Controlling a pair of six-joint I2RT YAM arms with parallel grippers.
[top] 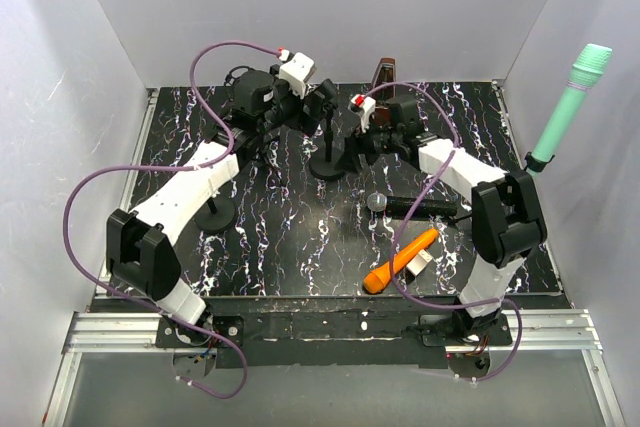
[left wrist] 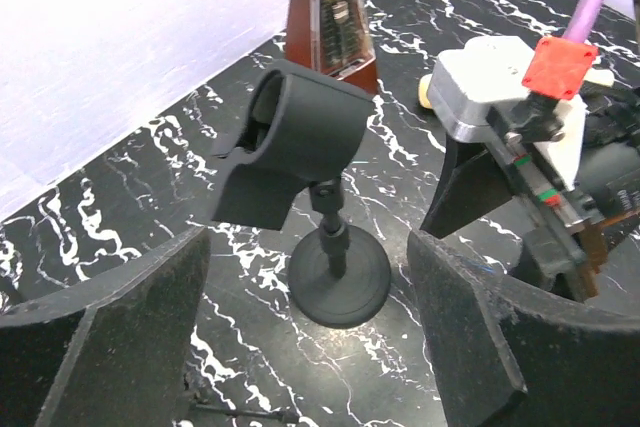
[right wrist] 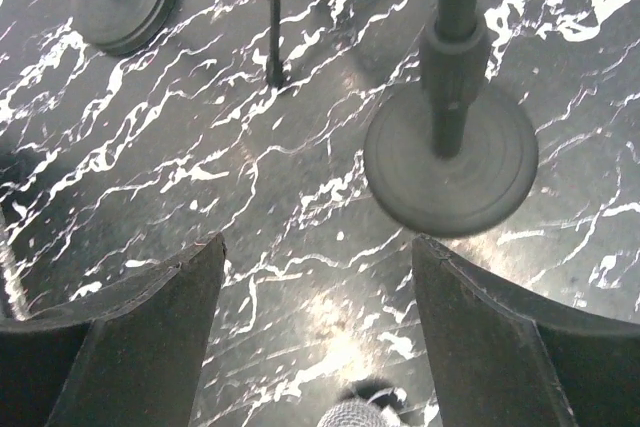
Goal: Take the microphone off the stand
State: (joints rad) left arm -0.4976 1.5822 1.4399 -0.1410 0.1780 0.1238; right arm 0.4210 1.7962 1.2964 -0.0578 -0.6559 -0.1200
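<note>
The black stand's round base (top: 328,164) sits mid-table, and its clip (left wrist: 300,127) is empty. A black microphone (top: 420,205) lies flat on the table to the right of the stand; its mesh head shows at the bottom edge of the right wrist view (right wrist: 358,415). My left gripper (top: 318,105) is open and empty, hovering just left of the clip with the stand pole (left wrist: 335,247) ahead of its fingers. My right gripper (top: 365,142) is open and empty above the table (right wrist: 318,247), just beside the stand base (right wrist: 450,157).
A second stand base (top: 215,212) sits at the left. An orange microphone (top: 400,259) lies near the front right. A green microphone (top: 570,102) stands at the right wall. A brown metronome (top: 385,69) is at the back. White walls enclose the table.
</note>
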